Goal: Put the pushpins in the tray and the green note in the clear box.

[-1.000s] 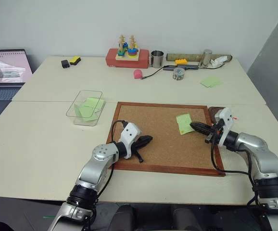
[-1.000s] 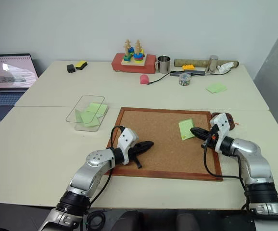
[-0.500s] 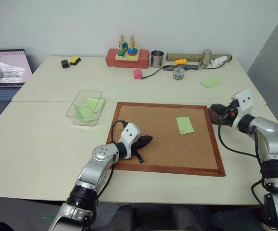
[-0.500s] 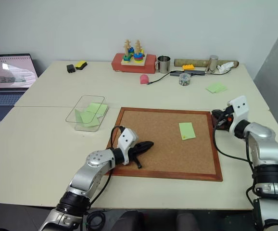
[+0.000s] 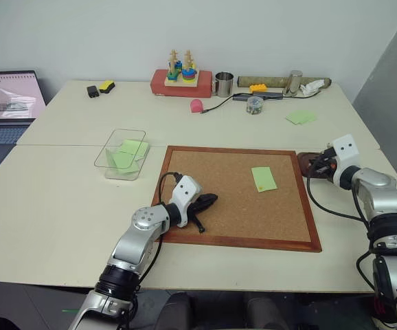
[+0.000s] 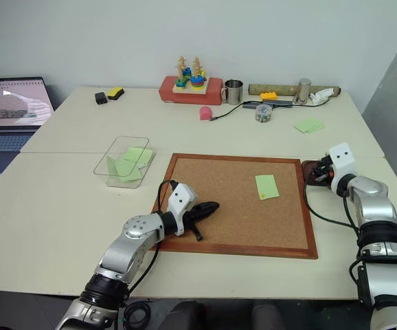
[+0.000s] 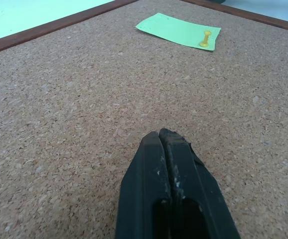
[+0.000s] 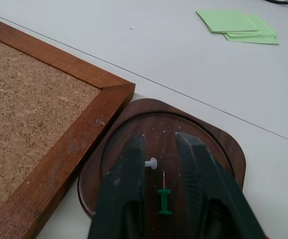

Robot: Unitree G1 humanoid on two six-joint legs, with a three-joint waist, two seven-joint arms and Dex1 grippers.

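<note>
Right hand (image 8: 159,172) over tray (image 8: 218,137), fingers spread, nothing pinched. Green pushpin (image 8: 164,199) and white pushpin (image 8: 150,163) lie in tray between fingers. Tray sits on counter (image 5: 61,206), touching right edge of cork board (image 5: 240,196). Left hand (image 7: 170,144) pressed together, empty, low over cork board near its left edge. Green note (image 5: 264,179) on cork board, right of centre, yellow pushpin (image 7: 205,39) stuck through it. Clear box (image 5: 121,153) on counter left of board, green sheets inside. Stacked green sheets (image 8: 238,25) on counter beyond tray.

Pushpins — green (image 8: 164,201), white (image 8: 151,163), yellow (image 7: 205,39), red — one tray (image 8: 111,144), one green note (image 7: 176,31).
</note>
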